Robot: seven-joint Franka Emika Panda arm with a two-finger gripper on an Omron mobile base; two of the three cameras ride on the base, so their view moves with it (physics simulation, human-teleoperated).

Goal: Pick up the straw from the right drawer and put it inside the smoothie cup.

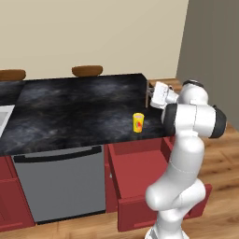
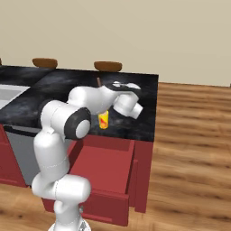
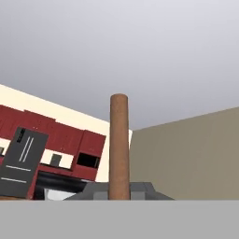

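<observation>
Thin brown straw (smooth cylinder) pinched in gripper.

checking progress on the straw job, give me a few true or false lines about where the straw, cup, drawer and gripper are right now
1. The straw is held in the shut gripper. True.
2. The smoothie cup lies tipped over in the drawer. False: it stands upright on the black counter.
3. The right drawer is pulled open. True.
4. The straw is already in the cup. False: it is still in the gripper, apart from the cup.
</observation>
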